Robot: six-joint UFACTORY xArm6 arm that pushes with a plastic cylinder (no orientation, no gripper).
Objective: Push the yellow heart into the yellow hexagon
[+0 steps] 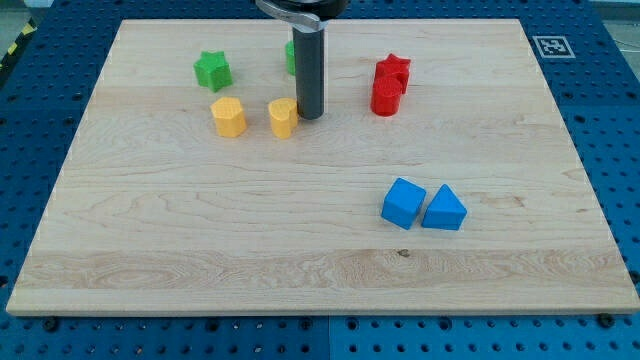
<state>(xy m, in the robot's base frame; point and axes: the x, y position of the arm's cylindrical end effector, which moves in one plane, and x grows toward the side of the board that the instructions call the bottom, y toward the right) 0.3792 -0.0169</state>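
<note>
While the rod stands upright over the far half of the table point(150, 290), my tip point(309, 116) sits just right of the yellow heart point(284, 117), touching it or very nearly so. No claw on this rig: only a bare dark rod, holding nothing, so nothing to report open or closed.

Yellow hexagon point(228, 116) lies left of the heart, a small gap between them, at about the same depth on the table. So tip, heart, hexagon fall in a near-straight line running right to left. That line is the relation that matters: a plain leftward slide should carry the heart across the gap into the hexagon.

Judgement: approach looks done, the push itself not yet finished, since the two yellow blocks stand apart. Risk is the heart's rounded side letting it roll off the tip, nearer or farther, if contact is off-centre.

Other blocks:
- green star point(212, 70), far left, clear of the path
- second green block point(290, 55), mostly hidden behind the rod, shape unclear
- red star point(393, 70) and red cylinder point(386, 98), touching, right of the rod
- blue cube point(403, 203) and blue triangular block point(444, 209), side by side, near right
</note>
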